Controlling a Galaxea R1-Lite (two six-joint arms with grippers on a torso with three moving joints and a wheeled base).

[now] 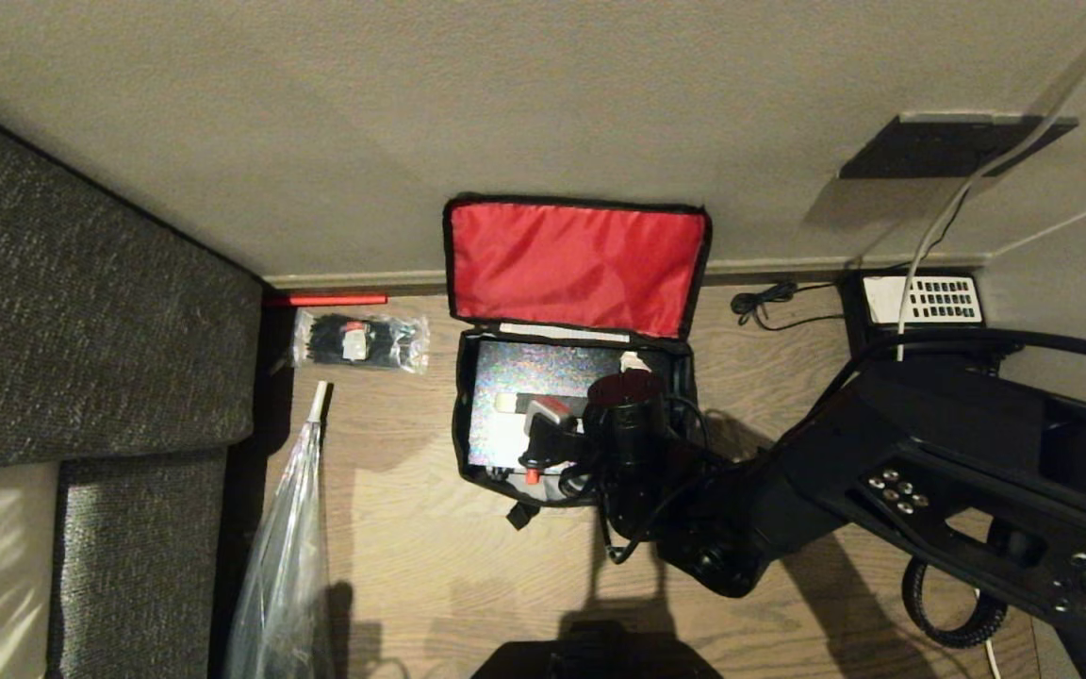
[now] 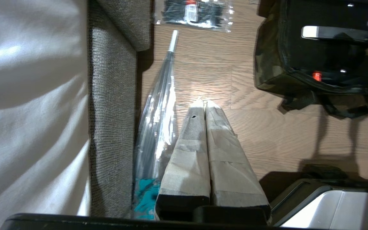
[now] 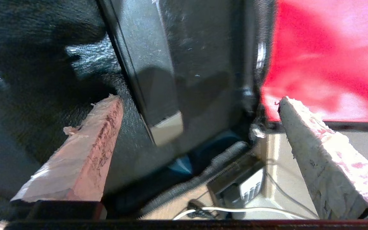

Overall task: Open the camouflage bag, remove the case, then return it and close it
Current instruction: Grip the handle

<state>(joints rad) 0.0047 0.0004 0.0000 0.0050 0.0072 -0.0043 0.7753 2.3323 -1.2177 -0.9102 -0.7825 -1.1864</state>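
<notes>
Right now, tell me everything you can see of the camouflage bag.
The camouflage bag is a boxy soft bag with black edging, standing open on the wooden floor. Its lid is flipped back against the wall, showing a red lining. Camouflage fabric shows on its side in the left wrist view, with a black strap trailing on the floor. Inside lies the case, flat with a speckled sheen. The right gripper reaches into the bag, fingers spread wide, one on each side of the case's edge.

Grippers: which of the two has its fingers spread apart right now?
The right gripper, reaching into the open camouflage bag, its taped fingers wide on either side of the case. The left gripper has fingers pressed together above the floor.
</notes>
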